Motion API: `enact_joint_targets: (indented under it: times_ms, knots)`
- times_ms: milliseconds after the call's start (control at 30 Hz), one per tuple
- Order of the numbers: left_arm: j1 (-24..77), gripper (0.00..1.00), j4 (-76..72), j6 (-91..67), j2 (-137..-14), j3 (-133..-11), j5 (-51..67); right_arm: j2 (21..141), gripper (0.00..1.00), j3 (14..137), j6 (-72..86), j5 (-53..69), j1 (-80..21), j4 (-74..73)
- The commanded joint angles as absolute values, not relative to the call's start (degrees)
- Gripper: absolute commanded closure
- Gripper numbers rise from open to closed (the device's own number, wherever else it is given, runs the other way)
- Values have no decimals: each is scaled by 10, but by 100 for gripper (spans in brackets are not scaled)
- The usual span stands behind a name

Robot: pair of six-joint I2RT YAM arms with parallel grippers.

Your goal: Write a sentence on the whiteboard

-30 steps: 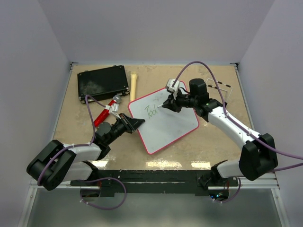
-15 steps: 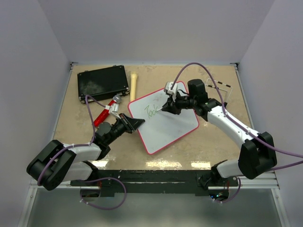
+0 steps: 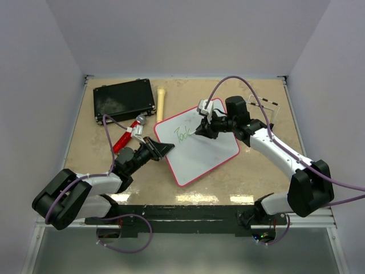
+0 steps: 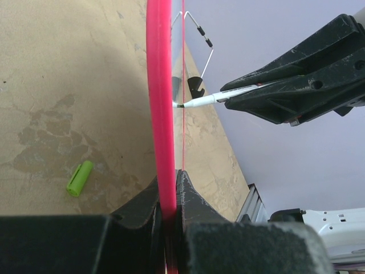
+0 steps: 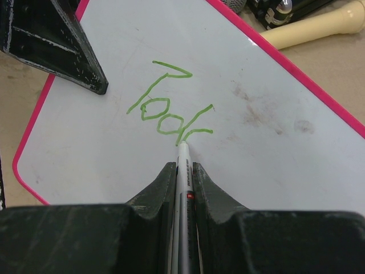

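Note:
The whiteboard (image 3: 205, 149), white with a red-pink rim, lies at the table's middle. Green letters of the sentence (image 3: 182, 135) stand near its far left; in the right wrist view the sentence (image 5: 165, 111) reads roughly "Took". My right gripper (image 3: 204, 129) is shut on a white marker (image 5: 183, 171) whose tip touches the whiteboard (image 5: 274, 165) at the last letter. My left gripper (image 3: 162, 149) is shut on the board's left edge; the left wrist view shows the rim (image 4: 160, 103) edge-on between the jaws, with the marker (image 4: 199, 101) beyond.
A black case (image 3: 124, 99) lies at the back left, a cream wooden handle (image 3: 161, 103) beside it, and a red microphone (image 3: 126, 136) near the left arm. A green marker cap (image 4: 79, 178) lies on the table. A clear stand (image 3: 268, 111) is at the back right.
The right gripper has shifted slightly left along the board with the marker, and the green writing has grown by a stroke. The left arm has not moved.

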State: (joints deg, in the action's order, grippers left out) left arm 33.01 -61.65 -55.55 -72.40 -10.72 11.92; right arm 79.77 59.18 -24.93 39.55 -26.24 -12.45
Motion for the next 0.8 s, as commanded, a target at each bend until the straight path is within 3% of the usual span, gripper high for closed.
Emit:
enact_joint_targets:
  times_ms: [0,767]
  knots:
    - [332,100,-669,-517,-715,-127,137,790,100,618,-246,352,-264,-110]
    - [332,100,-671,-516,-721,-127,139,790,100,615,-284,366,-263,-167]
